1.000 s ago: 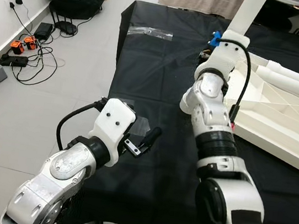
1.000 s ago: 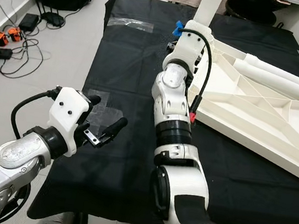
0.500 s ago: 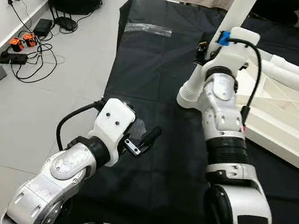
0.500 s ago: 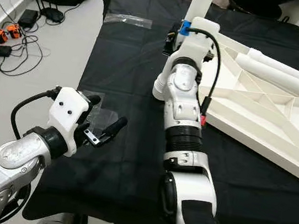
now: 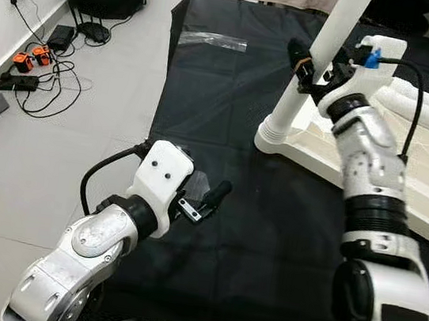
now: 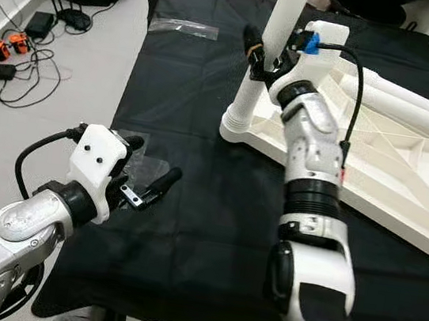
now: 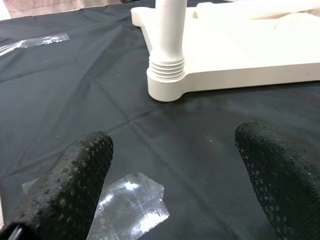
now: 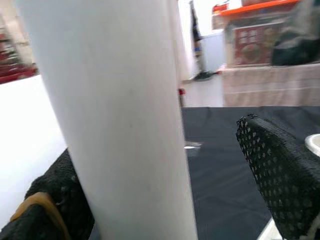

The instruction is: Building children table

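Black cloth (image 5: pixel 231 99), one white tabletop (image 5: pixel 405 167), one upright leg (image 5: pixel 311 70).
Right gripper (image 5: pixel 317 67) spread around the leg (not clamped); left gripper (image 7: pixel 175 180) spread, empty.

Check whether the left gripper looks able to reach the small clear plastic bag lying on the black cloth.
Probably yes: the left gripper hovers open just above the small clear plastic bag, with only bare black cloth around it.

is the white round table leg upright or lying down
Upright. The white round table leg stands with its threaded end seated in the corner of the white tabletop, with the right gripper open around it.
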`<state>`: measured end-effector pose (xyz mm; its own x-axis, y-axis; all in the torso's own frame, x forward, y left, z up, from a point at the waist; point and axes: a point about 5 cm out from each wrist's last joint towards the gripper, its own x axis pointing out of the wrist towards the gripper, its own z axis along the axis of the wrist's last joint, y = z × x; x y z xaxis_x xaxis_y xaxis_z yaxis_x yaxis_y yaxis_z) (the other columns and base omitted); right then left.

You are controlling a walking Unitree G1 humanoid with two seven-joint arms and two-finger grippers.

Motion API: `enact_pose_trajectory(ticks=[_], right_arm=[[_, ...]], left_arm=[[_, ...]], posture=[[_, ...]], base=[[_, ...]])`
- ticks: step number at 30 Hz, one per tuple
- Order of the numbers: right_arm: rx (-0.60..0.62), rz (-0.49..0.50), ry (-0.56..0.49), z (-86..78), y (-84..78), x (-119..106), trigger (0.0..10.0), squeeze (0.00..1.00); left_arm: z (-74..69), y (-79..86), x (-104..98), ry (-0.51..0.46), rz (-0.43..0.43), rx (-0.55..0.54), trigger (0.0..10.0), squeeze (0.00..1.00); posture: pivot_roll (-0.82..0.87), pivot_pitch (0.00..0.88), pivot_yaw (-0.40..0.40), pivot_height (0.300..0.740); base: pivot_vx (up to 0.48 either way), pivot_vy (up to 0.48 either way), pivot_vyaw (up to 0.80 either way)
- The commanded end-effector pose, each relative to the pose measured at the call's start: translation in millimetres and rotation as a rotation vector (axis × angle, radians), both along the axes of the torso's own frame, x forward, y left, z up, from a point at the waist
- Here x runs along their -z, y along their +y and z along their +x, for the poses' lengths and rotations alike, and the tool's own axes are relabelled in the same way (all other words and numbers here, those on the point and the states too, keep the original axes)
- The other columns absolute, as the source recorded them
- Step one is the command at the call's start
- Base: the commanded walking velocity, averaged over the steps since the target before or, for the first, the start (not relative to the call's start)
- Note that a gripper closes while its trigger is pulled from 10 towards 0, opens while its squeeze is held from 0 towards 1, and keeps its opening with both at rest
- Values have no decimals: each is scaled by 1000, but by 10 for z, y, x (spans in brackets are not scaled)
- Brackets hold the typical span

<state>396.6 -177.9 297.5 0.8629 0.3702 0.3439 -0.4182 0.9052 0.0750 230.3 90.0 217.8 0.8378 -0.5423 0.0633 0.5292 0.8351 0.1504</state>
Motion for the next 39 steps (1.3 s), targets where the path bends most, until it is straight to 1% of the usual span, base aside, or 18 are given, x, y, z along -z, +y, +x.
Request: enact_pose_trajectory(ticks=[1,2,6,10,11,13,14,16,17,21,30,31,32,33,34,37,38,39], right_arm=[[-71,-25,13,15,17,4,10000,0],[-71,-25,13,15,17,4,10000,0],[-213,-77,54,57,59,74,10000,0],[-241,-97,71,81,77,110,10000,0],[-237,-75,97,113,83,138,10000,0],[-225,-56,102,127,83,140,10000,0],[-215,-43,104,134,82,139,7843,0],[-216,-27,108,140,87,144,7843,0],[-224,-14,110,143,103,155,0,0],[-239,-3,111,145,119,168,0,0],[-248,0,95,136,56,189,0,0],[-226,-29,98,135,48,215,0,0],[-226,-29,98,135,48,215,0,0],[-142,-76,111,145,40,265,0,0],[-120,-87,114,148,38,276,0,0],[-112,-88,115,149,37,279,0,0],[166,-116,194,176,-65,411,0,0],[289,-114,224,172,-123,462,0,0]], left_arm=[[-10,-3,27,9,7,4,10000,0],[-10,-3,27,9,7,4,10000,0],[-33,-54,33,13,-3,21,10000,0],[-50,-78,36,15,-7,29,10000,0],[-62,-88,45,19,-8,34,10000,0],[-63,-89,48,19,-8,34,10000,0],[-62,-89,50,19,-7,34,10000,0],[-60,-89,49,20,-7,33,10000,0],[-57,-88,43,18,-7,32,10000,0],[-55,-88,36,16,-6,30,10000,0],[-43,-70,36,15,-3,23,10000,0],[-32,-69,33,13,-2,22,10000,0],[-32,-69,33,13,-2,22,10000,0],[-13,-64,26,7,2,22,10000,0],[-9,-63,25,5,4,22,10000,0],[-9,-63,24,5,4,22,10000,0],[10,-57,25,3,4,20,10000,0],[16,-57,26,2,4,20,10000,0]], posture=[[92,194,-61,740],[92,194,-61,740],[95,182,-61,740],[95,182,-61,740],[99,178,-64,740],[103,175,-69,740],[103,175,-69,740],[108,178,-70,740],[112,180,-71,740],[112,180,-71,740],[100,192,-59,740],[98,190,-57,740],[98,190,-57,740],[95,190,-55,740],[95,190,-55,740],[95,190,-55,740],[84,185,-52,740],[82,185,-52,740]], base=[[0,0,0],[0,0,0],[0,0,0],[0,0,0],[0,0,0],[0,0,0],[0,0,0],[0,0,0],[0,0,0],[0,0,0],[0,0,0],[0,0,0],[0,0,0],[0,0,0],[0,0,0],[0,0,0],[0,0,0],[0,0,0]])
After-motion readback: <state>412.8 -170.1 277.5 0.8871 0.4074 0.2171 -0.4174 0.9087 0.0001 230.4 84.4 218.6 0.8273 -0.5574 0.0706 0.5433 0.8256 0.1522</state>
